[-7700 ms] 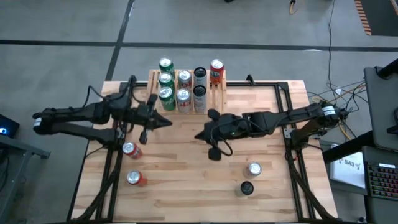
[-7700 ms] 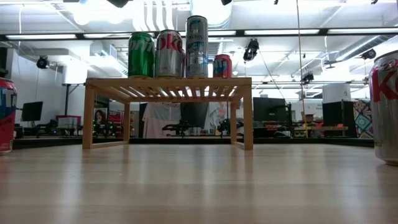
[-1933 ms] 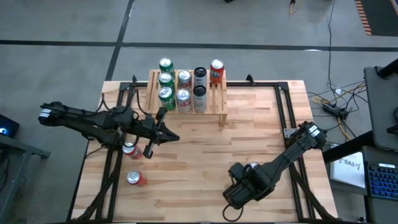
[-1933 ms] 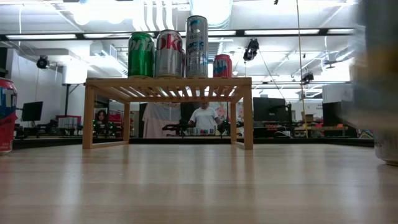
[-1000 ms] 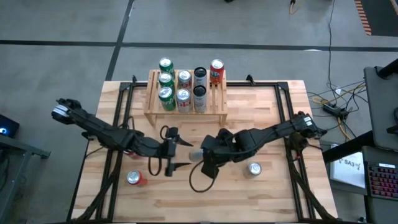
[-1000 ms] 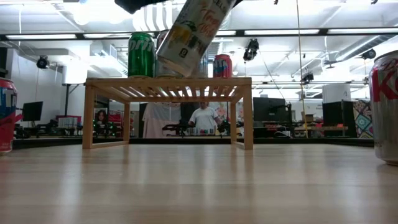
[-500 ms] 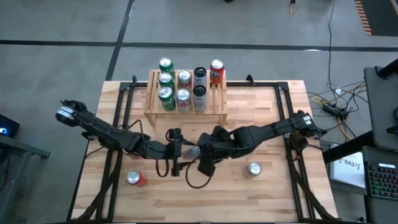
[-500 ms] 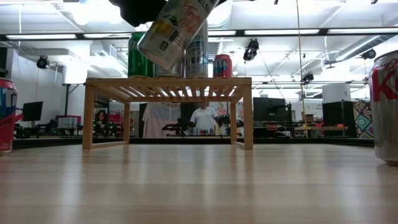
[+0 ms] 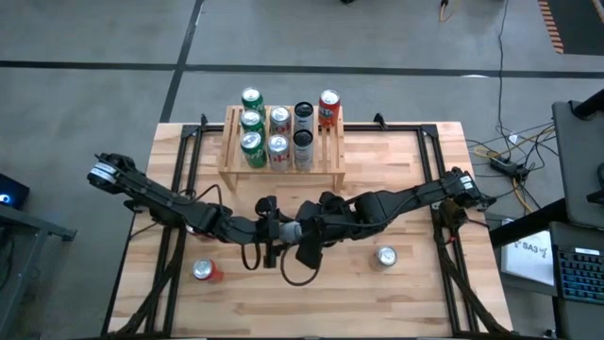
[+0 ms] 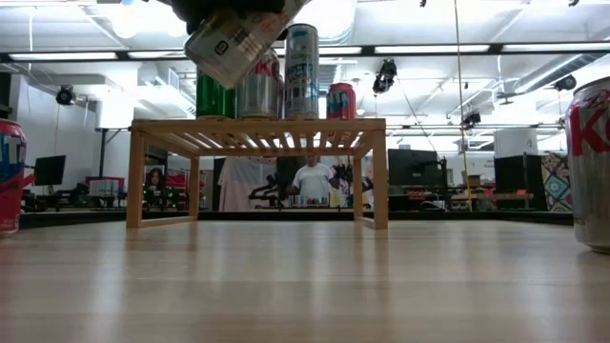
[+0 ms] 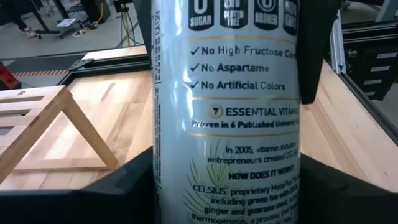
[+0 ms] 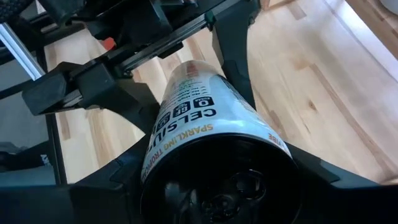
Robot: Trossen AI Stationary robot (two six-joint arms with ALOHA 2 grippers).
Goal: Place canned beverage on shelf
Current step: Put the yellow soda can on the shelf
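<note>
A white canned beverage [image 9: 290,229] with green and yellow print hangs above the table's middle, between my two grippers. My right gripper [image 9: 302,232] comes from the right and is shut on it. My left gripper [image 9: 275,231] comes from the left and is shut on the same can [image 11: 227,112]. In the low view the can [image 10: 233,38] is tilted, well above the tabletop. The shelf [image 9: 323,149], a low light-wood rack, stands on its legs at the table's far edge with several cans standing on its slats. My left gripper has its two fingers [image 11: 124,190] against opposite sides of the can's printed wall [image 11: 186,186]. They lie across the can and come from the table's left, slightly downward. The can is clear of the table. My right gripper pinches the can's end nearest its wrist [image 12: 267,140] between its two fingers [image 12: 311,168], one on each side. The fingers run along the can, slanting down from the table's right. The can juts forward past them, tilted and lifted clear.
A red can [image 9: 203,271] stands near the table's front left and a silver can [image 9: 385,255] at the front right. In the low view they flank the scene, the red can [image 10: 10,176] at the left and the silver can [image 10: 591,162] at the right. A person stands in the room behind the shelf.
My left gripper has moved toward the table's right and well down to the can, and its fingers have closed onto it. My right gripper has tipped and carried the can slightly toward the left. The can now lies flatter than before.
</note>
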